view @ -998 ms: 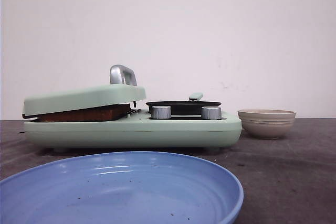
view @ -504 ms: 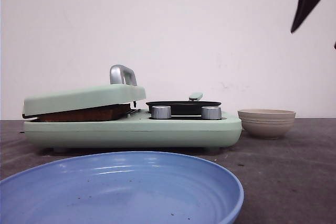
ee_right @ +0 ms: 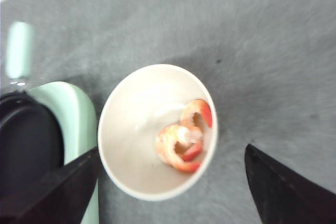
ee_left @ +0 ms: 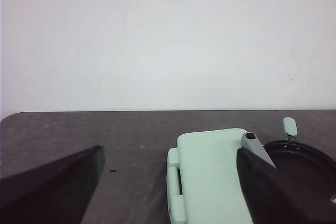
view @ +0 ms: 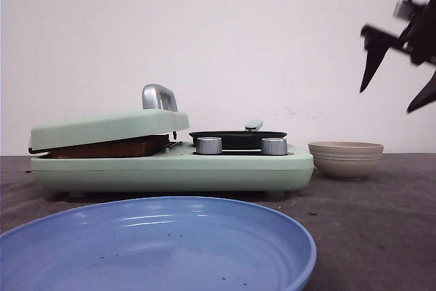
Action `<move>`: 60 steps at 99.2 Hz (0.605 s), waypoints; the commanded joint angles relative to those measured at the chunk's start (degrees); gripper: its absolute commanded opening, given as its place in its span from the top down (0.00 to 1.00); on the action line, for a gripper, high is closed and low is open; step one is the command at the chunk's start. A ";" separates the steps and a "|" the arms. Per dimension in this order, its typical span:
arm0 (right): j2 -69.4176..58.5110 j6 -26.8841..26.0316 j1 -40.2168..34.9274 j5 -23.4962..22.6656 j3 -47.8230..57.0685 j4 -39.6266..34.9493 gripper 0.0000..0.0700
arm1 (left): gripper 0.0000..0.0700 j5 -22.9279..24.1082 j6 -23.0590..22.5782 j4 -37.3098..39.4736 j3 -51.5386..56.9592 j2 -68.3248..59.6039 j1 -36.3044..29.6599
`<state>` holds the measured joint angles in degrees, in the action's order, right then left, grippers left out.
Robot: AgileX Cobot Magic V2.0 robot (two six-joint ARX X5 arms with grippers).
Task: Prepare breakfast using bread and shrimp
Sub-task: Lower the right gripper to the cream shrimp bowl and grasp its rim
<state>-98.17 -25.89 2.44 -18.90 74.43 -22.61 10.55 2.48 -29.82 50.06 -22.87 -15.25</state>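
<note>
- Right pincer (view: 398, 90) is open, empty, high above the bowl (view: 345, 159); shrimp (ee_right: 184, 142) lie curled together inside, so you risk pinching both or tipping the bowl.
- Bread (view: 112, 148) sits under the press lid (view: 102, 127).
- Left pincer (ee_left: 168, 182) is open, held back in front of the press.

Glossy blue plate (view: 157, 250), matt grey tabletop (view: 375, 223), shiny metal knobs (view: 208, 146)

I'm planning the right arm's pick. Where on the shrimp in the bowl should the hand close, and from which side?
Judging by the right wrist view, come straight down from above: the bowl wall blocks any sideways approach. Close across the thick curved back of the shrimp, which lie curled together against one side. The right hand is open above the bowl.
</note>
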 commanded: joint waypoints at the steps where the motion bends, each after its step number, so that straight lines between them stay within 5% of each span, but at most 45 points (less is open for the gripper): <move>1: -3.50 -3.08 0.13 -0.98 1.70 0.24 0.22 | 0.33 -0.04 0.13 0.59 0.63 -0.28 -0.11; 60: -12.72 -5.20 0.04 -5.55 2.01 1.14 0.23 | 0.33 -0.04 0.11 -2.01 0.52 -0.31 -0.11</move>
<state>-108.55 -30.48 2.44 -23.51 75.29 -21.93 10.55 2.48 -32.12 50.06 -22.87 -15.25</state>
